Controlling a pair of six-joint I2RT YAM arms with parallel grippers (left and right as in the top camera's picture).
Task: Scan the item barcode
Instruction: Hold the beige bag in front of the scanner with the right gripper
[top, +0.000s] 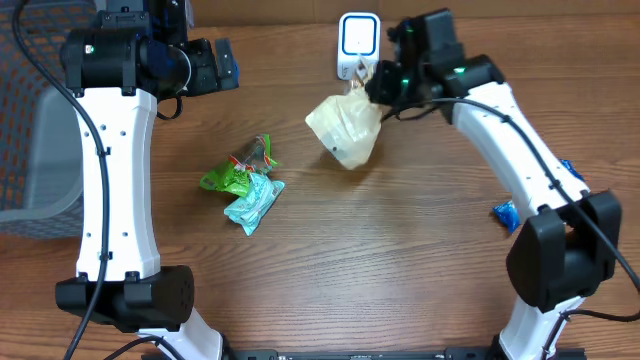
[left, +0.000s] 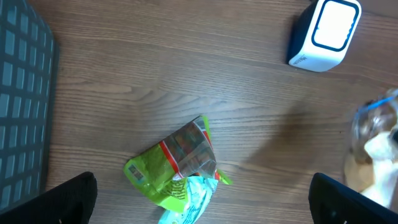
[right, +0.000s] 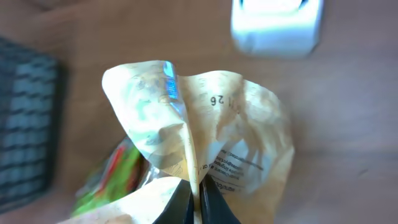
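Note:
My right gripper (top: 372, 82) (right: 196, 200) is shut on the seam of a cream-coloured snack bag (top: 346, 128) (right: 205, 137), which hangs in the air just in front of the white barcode scanner (top: 357, 44) (right: 277, 26). The scanner also shows at the top right of the left wrist view (left: 324, 34). My left gripper (top: 212, 66) (left: 202, 202) is open and empty, high at the back left, its dark fingertips (left: 68, 199) at the lower corners of its view. Below it lie a green packet (top: 237, 172) (left: 174, 165) and a light blue packet (top: 253, 203) (left: 189, 205), touching.
A grey mesh basket (top: 40, 150) (left: 22, 112) stands at the left edge of the table. A small blue packet (top: 505, 213) lies at the right, beside the right arm's lower link.

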